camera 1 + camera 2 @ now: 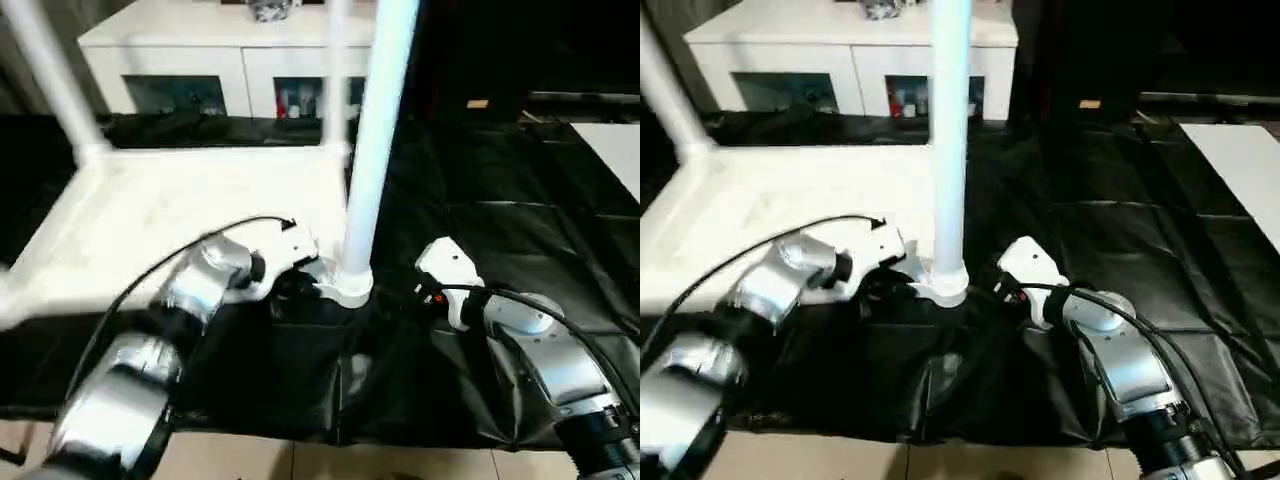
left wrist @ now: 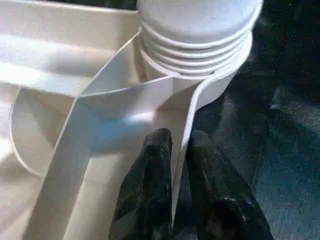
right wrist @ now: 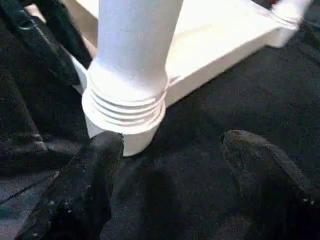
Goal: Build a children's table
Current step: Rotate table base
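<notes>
On the black padded mat [image 1: 500, 230] the children's table [image 1: 180, 215] lay upside down, its ribbed underside facing up and its near corner at the mat's middle. Three legs could be counted standing up from it: one leg [image 1: 375, 140] at the near corner between the two arms, a second leg [image 1: 337, 70] behind it at the far corner, and a third leg [image 1: 50, 75] at the far left corner. The near leg sat in its corner socket with four thread rings [image 2: 192, 50] showing above the socket. The left gripper [image 2: 180, 165] was pinched on the table's thin side wall [image 2: 182, 145] just beside that socket, one black finger [image 2: 145, 190] inside the wall and the other outside, both touching it. The right gripper [image 3: 172, 160] hung spread wide and holding nothing, low over the mat just beside the socket, one fingertip [image 3: 102, 150] close against the socket's base and the other well apart over bare mat. Two silver forearms reached in from the near edge. Beyond the mat stood one white cabinet [image 1: 215, 60] with glass-fronted compartments, small items inside too blurred to tell.
</notes>
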Tool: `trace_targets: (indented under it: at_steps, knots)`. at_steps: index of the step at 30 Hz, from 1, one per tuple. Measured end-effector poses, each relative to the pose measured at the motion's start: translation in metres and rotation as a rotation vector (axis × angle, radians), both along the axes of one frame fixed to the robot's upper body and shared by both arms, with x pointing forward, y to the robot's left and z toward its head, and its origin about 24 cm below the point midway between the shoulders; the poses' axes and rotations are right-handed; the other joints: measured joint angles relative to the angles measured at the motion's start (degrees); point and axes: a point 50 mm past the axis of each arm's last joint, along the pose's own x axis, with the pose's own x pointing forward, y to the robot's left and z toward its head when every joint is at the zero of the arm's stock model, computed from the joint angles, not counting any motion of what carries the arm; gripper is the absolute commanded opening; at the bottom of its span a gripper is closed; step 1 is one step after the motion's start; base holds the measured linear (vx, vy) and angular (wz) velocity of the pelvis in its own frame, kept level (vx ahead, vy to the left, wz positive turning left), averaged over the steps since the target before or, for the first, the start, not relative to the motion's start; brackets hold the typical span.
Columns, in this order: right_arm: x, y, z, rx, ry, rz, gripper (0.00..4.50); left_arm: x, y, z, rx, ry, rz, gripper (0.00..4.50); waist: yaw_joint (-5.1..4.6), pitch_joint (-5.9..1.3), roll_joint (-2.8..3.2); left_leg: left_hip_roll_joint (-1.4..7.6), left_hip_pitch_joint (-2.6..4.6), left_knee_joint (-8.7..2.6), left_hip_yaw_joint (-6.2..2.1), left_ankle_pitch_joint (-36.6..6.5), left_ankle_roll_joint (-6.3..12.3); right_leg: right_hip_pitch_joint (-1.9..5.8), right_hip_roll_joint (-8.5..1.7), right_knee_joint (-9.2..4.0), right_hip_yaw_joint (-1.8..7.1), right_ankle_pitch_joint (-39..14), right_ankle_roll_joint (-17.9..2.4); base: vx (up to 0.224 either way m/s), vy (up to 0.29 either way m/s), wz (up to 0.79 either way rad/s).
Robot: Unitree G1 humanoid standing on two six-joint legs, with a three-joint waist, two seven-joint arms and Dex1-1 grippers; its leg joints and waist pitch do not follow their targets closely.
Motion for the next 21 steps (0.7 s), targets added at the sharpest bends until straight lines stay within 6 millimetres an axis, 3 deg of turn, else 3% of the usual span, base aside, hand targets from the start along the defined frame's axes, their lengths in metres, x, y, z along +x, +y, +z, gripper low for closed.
trace_targets:
  at_steps: [8,15,21]
  knots:
    - [0.000,-0.001,0.000,-0.003,0.000,-0.001,3.63,-0.014,-0.010,0.000,-0.074,-0.063,-0.063,0.21,0.23,0.00,-0.01,-0.01,-0.35,-0.15,-0.05,0.0,0.04,-0.31,0.00,-0.25,-0.07,0.1,-0.1,0.000,0.000,0.00]
    - [0.000,-0.001,0.000,-0.004,0.000,-0.001,3.63,-0.016,-0.009,-0.002,-0.085,-0.079,-0.029,0.84,0.15,0.03,-0.06,0.00,-0.65,-0.18,-0.07,-0.1,0.09,-0.37,0.00,-0.42,-0.12,0.1,-0.1,0.000,0.000,0.00]
    - [0.000,-0.001,0.000,-0.004,0.000,0.001,3.63,-0.016,-0.004,-0.002,-0.062,-0.100,-0.045,0.84,0.13,0.03,-0.06,0.01,-0.80,-0.17,-0.07,-0.1,0.09,-0.41,0.00,-0.41,-0.14,0.1,-0.1,0.000,0.000,0.00]
